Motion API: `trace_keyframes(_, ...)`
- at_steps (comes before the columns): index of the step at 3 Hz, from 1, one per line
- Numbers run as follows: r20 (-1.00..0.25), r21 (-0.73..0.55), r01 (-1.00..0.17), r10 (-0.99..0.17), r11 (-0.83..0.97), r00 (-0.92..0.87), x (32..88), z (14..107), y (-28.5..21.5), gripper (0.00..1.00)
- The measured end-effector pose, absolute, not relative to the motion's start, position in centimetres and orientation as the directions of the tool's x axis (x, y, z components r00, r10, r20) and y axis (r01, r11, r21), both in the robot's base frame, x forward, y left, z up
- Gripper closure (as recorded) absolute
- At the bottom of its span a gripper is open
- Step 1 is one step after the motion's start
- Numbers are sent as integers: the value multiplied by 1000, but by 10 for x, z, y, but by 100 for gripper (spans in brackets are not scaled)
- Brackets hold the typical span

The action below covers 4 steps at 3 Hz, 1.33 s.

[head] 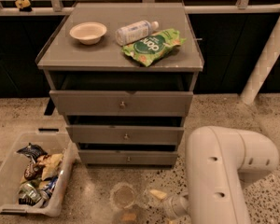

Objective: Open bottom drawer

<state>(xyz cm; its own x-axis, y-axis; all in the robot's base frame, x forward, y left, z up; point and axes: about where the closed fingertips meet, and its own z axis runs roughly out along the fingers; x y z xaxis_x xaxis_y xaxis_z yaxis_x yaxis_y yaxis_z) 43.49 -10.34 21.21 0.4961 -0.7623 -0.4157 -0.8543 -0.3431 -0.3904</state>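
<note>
**Grey bottom drawer low in the cabinet, arm off to its right**

Grey all over, the cabinet [196, 85] stands on a speckled stone floor [233, 111] against a dark wall. Its three drawer fronts are stacked, each with a small round metal knob at the centre and a dark gap above it. The bottom drawer [102, 158] is the lowest and slimmest front, just above the floor, below the middle drawer [98, 135] and the tall top drawer [88, 103]. Its knob [128, 159] is bare, with nothing touching it.

On the worktop [79, 57] a cream bowl [87, 32] stands upright at the left. A pale plastic bottle [136, 31] lies on its side near the middle, touching a green snack bag [153, 45] that reaches towards the front right.

The robot's white arm [224, 167] fills the lower right corner, well apart from the drawers. The gripper [173, 207] is at the bottom edge, just left of that arm and near the floor. It is mostly cut off, but it is fully parted.

A clear plastic bin [4, 171] of crumpled snack packets sits on the floor to the lower left of the cabinet. A white post [267, 55] leans up at the far right.
</note>
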Motion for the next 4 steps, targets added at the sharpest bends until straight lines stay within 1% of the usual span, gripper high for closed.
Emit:
trace_keyframes(1, -379, -519, -762, -695, -388, 612, 485, 251, -88, 0)
trace_keyframes(3, -377, -520, -759, -692, -391, 616, 483, 250, -87, 0)
trace_keyframes(4, -415, -551, -803, -761, -226, 499, 500, 256, -118, 0)
